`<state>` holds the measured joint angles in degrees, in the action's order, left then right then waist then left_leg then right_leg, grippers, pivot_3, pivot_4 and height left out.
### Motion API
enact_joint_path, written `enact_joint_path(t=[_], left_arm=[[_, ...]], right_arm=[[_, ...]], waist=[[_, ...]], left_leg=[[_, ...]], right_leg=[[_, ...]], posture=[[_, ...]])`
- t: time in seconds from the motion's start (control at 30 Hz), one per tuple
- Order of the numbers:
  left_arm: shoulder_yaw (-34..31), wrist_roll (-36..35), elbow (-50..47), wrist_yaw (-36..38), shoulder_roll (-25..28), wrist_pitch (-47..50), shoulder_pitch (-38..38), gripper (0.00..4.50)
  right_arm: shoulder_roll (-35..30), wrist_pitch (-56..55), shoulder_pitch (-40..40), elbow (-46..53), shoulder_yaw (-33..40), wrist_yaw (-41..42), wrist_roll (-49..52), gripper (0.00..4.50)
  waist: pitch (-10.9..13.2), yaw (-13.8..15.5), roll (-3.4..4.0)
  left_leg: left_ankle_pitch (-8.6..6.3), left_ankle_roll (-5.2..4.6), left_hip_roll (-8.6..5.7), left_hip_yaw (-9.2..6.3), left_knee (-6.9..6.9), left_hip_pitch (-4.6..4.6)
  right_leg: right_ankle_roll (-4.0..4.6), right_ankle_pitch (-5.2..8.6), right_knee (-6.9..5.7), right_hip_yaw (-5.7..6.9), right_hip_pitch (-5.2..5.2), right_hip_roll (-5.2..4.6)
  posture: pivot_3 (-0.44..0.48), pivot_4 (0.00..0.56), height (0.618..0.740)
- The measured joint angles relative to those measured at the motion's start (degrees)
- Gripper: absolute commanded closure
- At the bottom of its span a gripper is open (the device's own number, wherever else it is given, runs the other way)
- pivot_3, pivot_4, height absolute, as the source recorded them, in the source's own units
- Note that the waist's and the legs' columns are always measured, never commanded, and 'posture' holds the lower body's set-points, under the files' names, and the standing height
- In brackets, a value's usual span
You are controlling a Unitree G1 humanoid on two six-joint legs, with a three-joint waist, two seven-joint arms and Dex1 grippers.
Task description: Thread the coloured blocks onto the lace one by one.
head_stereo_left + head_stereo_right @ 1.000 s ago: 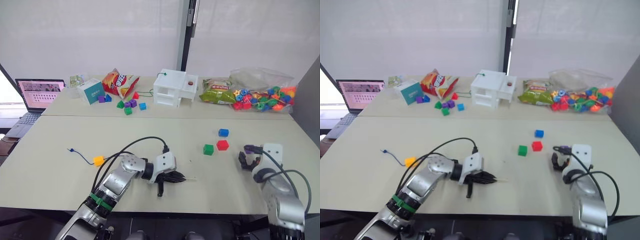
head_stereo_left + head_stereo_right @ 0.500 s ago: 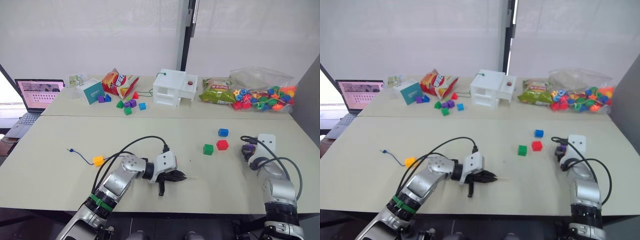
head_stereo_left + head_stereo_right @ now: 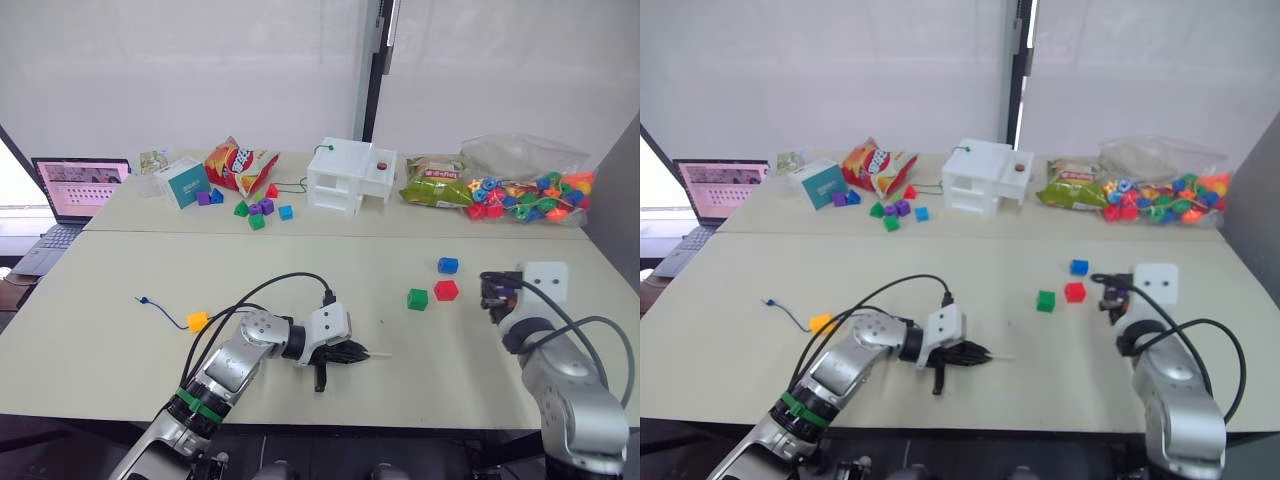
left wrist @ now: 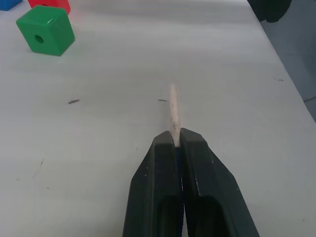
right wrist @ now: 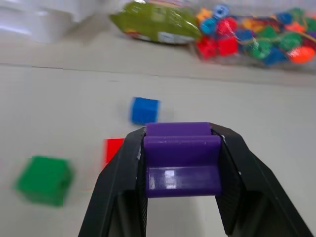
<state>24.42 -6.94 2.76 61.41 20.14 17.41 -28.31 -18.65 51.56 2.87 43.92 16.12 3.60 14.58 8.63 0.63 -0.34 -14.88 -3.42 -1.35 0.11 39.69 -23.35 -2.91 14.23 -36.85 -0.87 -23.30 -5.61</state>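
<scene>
Nearest, the left gripper (image 3: pixel 345 352) lies low on the pale tabletop (image 3: pixel 120 290), fingers pressed together on the pale stiff tip (image 4: pixel 173 109) of the dark-blue lace (image 3: pixel 165 312), which sticks out ahead of it, presumably presented for threading. Behind it along the lace sits the yellow-orange plastic block (image 3: pixel 197 321), apparently already strung. The right gripper (image 5: pixel 181 163) is clamped on the purple plastic block (image 5: pixel 181 159), lifted clear. Just beyond it rest the green block (image 3: pixel 417 298), red block (image 3: pixel 446 290) and blue block (image 3: pixel 447 265), waiting.
</scene>
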Motion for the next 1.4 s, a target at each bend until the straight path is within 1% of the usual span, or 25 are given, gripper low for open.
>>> enact_joint_path(t=[0.07, 0.13, 0.23, 0.37, 0.47, 0.57, 0.7, 0.77, 0.8, 0.83, 0.9, 0.93, 1.0, 1.17, 1.2, 1.23, 1.27, 1.3, 1.37, 1.4], left_arm=[[-0.2, -0.1, 0.0, 0.1, 0.5, 0.0, 0.0, 4.50], [-0.5, -0.2, 0.0, 0.2, 0.7, 0.0, 0.0, 4.50], [-0.6, -0.2, 0.0, 0.6, 1.1, 0.1, 0.2, 4.50], [-0.6, -0.2, -0.1, 0.6, 1.0, 0.2, 0.2, 4.50], [-0.6, -0.2, -0.5, 0.6, 1.0, 0.3, 0.2, 4.50], [-0.6, -0.2, -0.8, 0.6, 1.1, 0.3, 0.2, 4.50], [-0.6, -0.2, -0.8, 0.6, 1.7, 0.3, 0.2, 4.50], [-0.6, -0.2, -0.8, 0.6, 1.7, 0.3, 0.2, 4.50], [-0.6, -0.2, -0.8, 0.6, 1.8, 0.3, 0.2, 4.50], [-0.6, -0.2, -0.8, 0.6, 1.8, 0.3, 0.2, 4.50], [-0.7, -0.2, -0.8, 0.5, 1.9, 0.3, 0.2, 4.50], [-0.7, -0.2, -0.8, 0.5, 1.9, 0.3, 0.2, 4.50], [-0.7, -0.2, -0.9, 0.5, 2.0, 0.3, 0.3, 4.50], [-1.0, -0.2, -2.3, 0.3, 2.7, 0.5, 1.3, 4.50], [-1.0, -0.2, -2.5, 0.3, 2.9, 0.8, 1.5, 4.50], [-1.1, -0.3, -3.1, 0.2, 3.3, 1.5, 1.8, 4.50], [-1.3, -0.4, -3.9, 0.3, 3.8, 1.9, 2.1, 4.50], [-1.6, -0.7, -4.5, 0.4, 4.4, 2.4, 2.4, 4.50], [-2.2, -1.4, -5.6, 0.6, 5.4, 3.2, 2.5, 4.50], [-2.4, -1.8, -6.5, 0.8, 5.8, 4.1, 2.5, 4.50]], right_arm=[[1.5, 5.7, -4.3, 10.2, -4.7, -1.1, 2.5, 3.30], [1.7, 8.7, -6.1, 13.2, -8.4, -2.6, 4.8, 3.30], [4.2, 10.3, -8.8, 13.7, -14.0, -7.1, 6.9, 3.30], [7.5, 13.9, -12.9, 13.7, -17.8, -9.8, 6.7, 3.30], [8.8, 15.1, -13.7, 12.4, -18.7, -10.0, 6.4, 3.30], [9.0, 15.2, -14.1, 9.0, -19.8, -9.1, 6.4, 3.30], [9.4, 14.0, -13.5, 7.9, -19.1, -7.7, 6.4, 3.30], [9.1, 13.3, -12.9, 7.9, -18.4, -7.2, 6.3, 2.26], [8.7, 13.2, -12.6, 8.0, -17.7, -6.9, 6.3, 2.00], [8.0, 13.2, -12.0, 8.4, -16.6, -5.8, 6.7, 1.64], [5.1, 13.5, -10.5, 9.9, -13.2, -2.8, 8.4, 0.98], [3.4, 14.2, -9.2, 10.9, -10.8, -0.7, 10.0, 0.58], [0.8, 15.4, -6.7, 12.3, -7.4, 2.7, 13.1, 0.04], [-7.4, 19.4, -0.4, 11.9, -0.1, 13.9, 25.4, 0.04], [-11.2, 19.4, 0.9, 10.3, 0.9, 17.6, 27.8, 0.04], [-16.9, 18.5, 1.8, 7.9, 1.2, 23.1, 29.6, 0.04], [-21.7, 17.3, 2.1, 5.7, 1.3, 27.9, 30.2, 0.04], [-25.3, 15.2, 2.2, 3.1, 1.2, 32.3, 30.3, 0.04], [-31.4, 9.4, 1.8, -1.4, -2.2, 40.5, 28.3, 0.04], [-34.1, 4.0, 1.5, -4.2, -5.7, 44.6, 25.1, 0.04]], waist=[[0.0, -0.1, -0.01], [0.0, -0.2, -0.02], [0.0, 0.0, -0.02], [0.0, -0.1, -0.02], [0.0, -0.1, -0.02], [0.0, -0.1, -0.02], [0.0, -0.2, -0.02], [0.0, -0.1, -0.02], [0.0, -0.1, -0.02], [0.0, -0.1, -0.02], [0.0, -0.1, -0.03], [0.0, -0.1, -0.03], [0.0, -0.2, -0.03], [0.0, -0.2, -0.04], [0.0, -0.1, -0.06], [0.1, -0.1, -0.04], [0.1, 0.0, -0.06], [0.1, 0.0, -0.10], [0.1, 0.0, -0.10], [0.1, -0.1, -0.10]], left_leg=[[0.00, 0.00, 0.03, -0.03, 0.01, 0.00], [0.00, 0.00, 0.00, 0.01, 0.06, 0.07], [0.01, 0.02, -0.01, -0.02, 0.07, 0.08], [0.01, 0.01, -0.03, -0.02, 0.05, 0.04], [0.01, 0.01, -0.01, -0.03, 0.05, 0.05], [0.01, 0.01, -0.01, -0.02, 0.05, 0.07], [0.01, 0.01, 0.00, -0.03, 0.04, 0.08], [0.01, 0.01, -0.01, -0.02, 0.05, 0.07], [0.01, 0.01, -0.01, -0.02, 0.05, 0.07], [0.01, 0.01, -0.02, -0.02, 0.05, 0.06], [0.01, 0.01, -0.02, -0.02, 0.05, 0.06], [0.01, 0.01, -0.01, -0.03, 0.05, 0.07], [0.01, 0.01, 0.03, -0.04, 0.04, 0.08], [0.00, 0.00, 0.03, -0.03, 0.03, 0.07], [0.00, 0.00, 0.01, -0.04, 0.05, 0.06], [0.00, 0.00, -0.02, -0.03, 0.07, 0.06], [-0.01, -0.02, -0.02, -0.04, 0.05, 0.07], [-0.02, -0.04, 0.02, -0.04, 0.05, 0.07], [-0.02, -0.05, 0.06, 0.00, 0.03, 0.06], [-0.03, -0.06, 0.08, 0.02, 0.05, 0.07]], right_leg=[[0.01, 0.00, 0.05, 0.02, 0.03, 0.05], [0.00, 0.00, 0.08, 0.00, 0.12, 0.01], [0.00, 0.01, 0.08, 0.02, 0.11, 0.01], [0.00, 0.01, 0.08, 0.02, 0.06, 0.02], [0.00, 0.01, 0.09, 0.03, 0.07, 0.04], [-0.01, 0.01, 0.09, 0.03, 0.08, 0.05], [-0.01, 0.01, 0.09, 0.03, 0.08, 0.07], [-0.01, 0.01, 0.09, 0.03, 0.08, 0.06], [-0.01, 0.01, 0.09, 0.03, 0.08, 0.06], [-0.01, 0.01, 0.09, 0.03, 0.08, 0.06], [-0.02, 0.01, 0.09, 0.03, 0.09, 0.06], [-0.01, 0.01, 0.09, 0.04, 0.10, 0.07], [-0.01, 0.01, 0.09, 0.04, 0.10, 0.11], [-0.01, 0.01, 0.14, 0.04, 0.14, 0.08], [-0.01, 0.01, 0.16, 0.05, 0.15, 0.06], [-0.01, 0.01, 0.17, 0.06, 0.17, 0.02], [-0.02, 0.01, 0.22, 0.10, 0.21, 0.00], [-0.02, 0.01, 0.24, 0.12, 0.23, 0.03], [-0.02, 0.02, 0.28, 0.10, 0.21, 0.06], [-0.02, 0.02, 0.28, 0.10, 0.22, 0.08]], posture=[[0.000, 0.150, 0.740], [0.000, 0.150, 0.740], [0.000, 0.150, 0.740], [0.000, 0.150, 0.740], [0.000, 0.150, 0.740], [0.000, 0.150, 0.740], [0.000, 0.150, 0.740], [0.000, 0.150, 0.740], [0.000, 0.150, 0.740], [0.000, 0.150, 0.740], [0.000, 0.150, 0.740], [0.000, 0.150, 0.740], [0.000, 0.150, 0.740], [0.000, 0.150, 0.740], [0.000, 0.150, 0.740], [0.000, 0.150, 0.740], [0.000, 0.150, 0.740], [0.000, 0.150, 0.740], [0.000, 0.150, 0.740], [0.000, 0.150, 0.740]])
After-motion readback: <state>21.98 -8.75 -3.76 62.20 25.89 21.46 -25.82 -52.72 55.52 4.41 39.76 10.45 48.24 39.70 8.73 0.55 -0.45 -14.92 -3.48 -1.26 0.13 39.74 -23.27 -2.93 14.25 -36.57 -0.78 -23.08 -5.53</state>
